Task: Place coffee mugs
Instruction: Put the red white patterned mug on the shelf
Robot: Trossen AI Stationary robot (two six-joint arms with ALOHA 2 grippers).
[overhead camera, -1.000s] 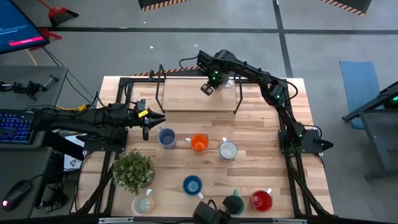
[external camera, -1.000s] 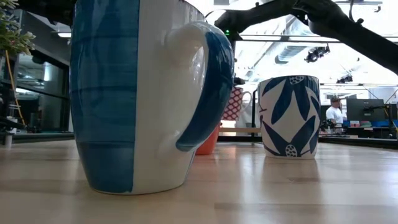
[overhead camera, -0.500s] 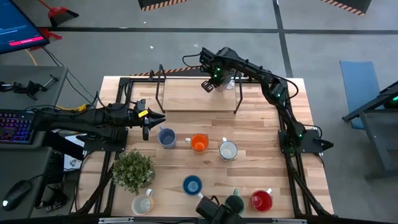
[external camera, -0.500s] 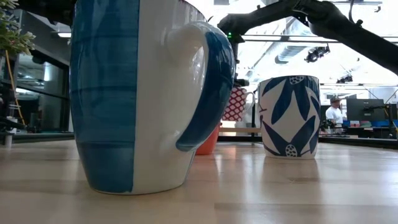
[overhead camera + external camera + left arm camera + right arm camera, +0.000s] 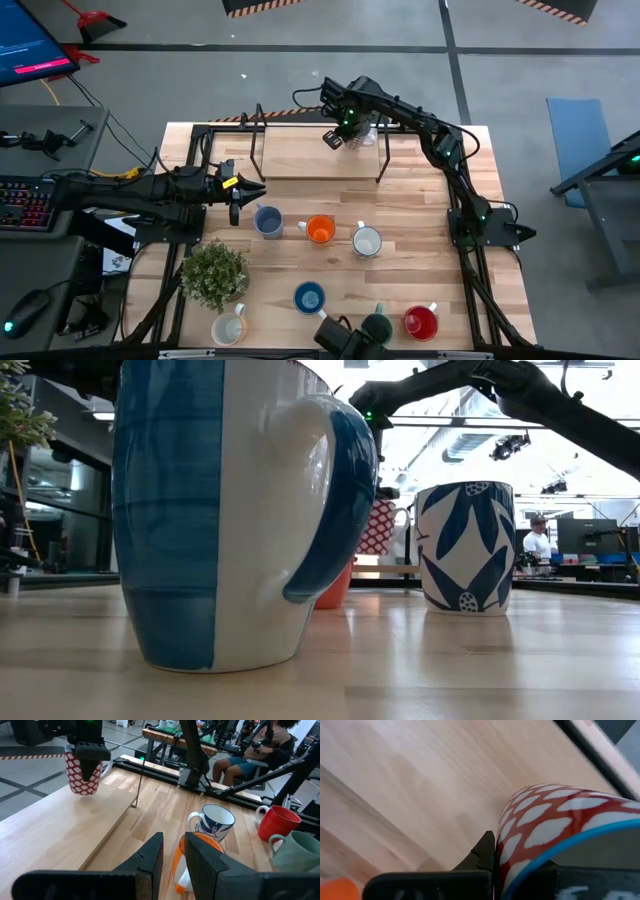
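Note:
My right gripper [image 5: 344, 133] is over the far right end of a raised wooden board [image 5: 300, 160] and is shut on a red-and-white patterned mug [image 5: 362, 130] [image 5: 80, 777]. The mug stands upright with its base at the board's surface. My left gripper [image 5: 260, 190] [image 5: 173, 845] waits at the table's left, a narrow gap between its fingers, touching nothing, just left of the grey-blue mug [image 5: 267, 220]. In a row to the right of that mug stand the orange mug [image 5: 320, 229] and the white mug with blue leaves [image 5: 367, 241]. Blue [image 5: 309, 297], cream [image 5: 229, 329], green [image 5: 376, 327] and red [image 5: 421, 322] mugs stand near the near edge. My right gripper pinches the patterned mug's wall just below the blue-edged rim [image 5: 560, 847], one finger [image 5: 485, 851] outside and the other inside. The fingers come from above, pointing down [image 5: 92, 767]. The mug stays upright, its base down at the raised board.
A potted green plant [image 5: 213, 273] stands near the table's left front, between the grey-blue and cream mugs. The raised board rests on thin black legs [image 5: 381, 160], and most of its top is bare. People sit at desks beyond the table [image 5: 260, 750].
My right gripper has kept its place with the patterned mug, staying shut on it. The other mugs have kept their places.

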